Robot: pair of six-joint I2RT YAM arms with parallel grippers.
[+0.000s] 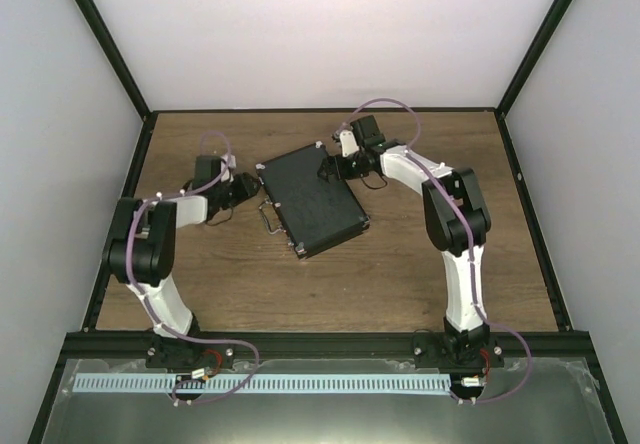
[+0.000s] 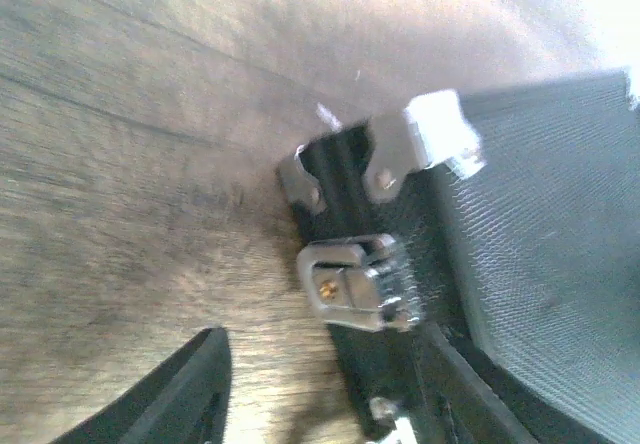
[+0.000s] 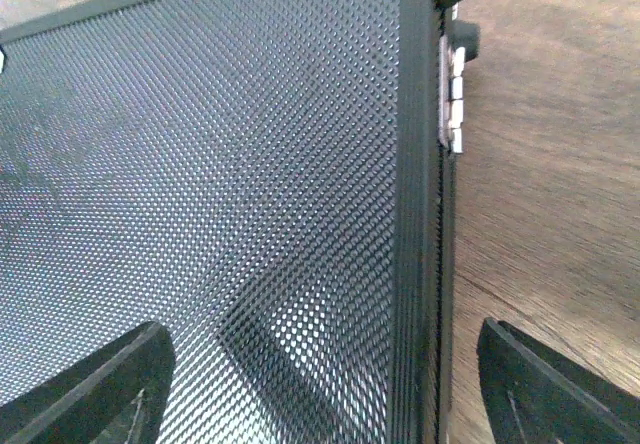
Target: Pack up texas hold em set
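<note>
Lying shut on the table (image 1: 400,274) between the arms, the case (image 1: 310,199) suggests packing is nearly done. Its contents are hidden, and whether the latch (image 2: 360,284) is fastened cannot be told. The left gripper (image 2: 320,364) is held open beside that latch. The right gripper (image 3: 322,344) is spread over the hinged edge, gripping nothing.

Case (image 1: 312,202) flat mid-table (image 1: 400,279); left claw (image 1: 245,186) just left of it, right claw (image 1: 333,169) at rear edge.
</note>
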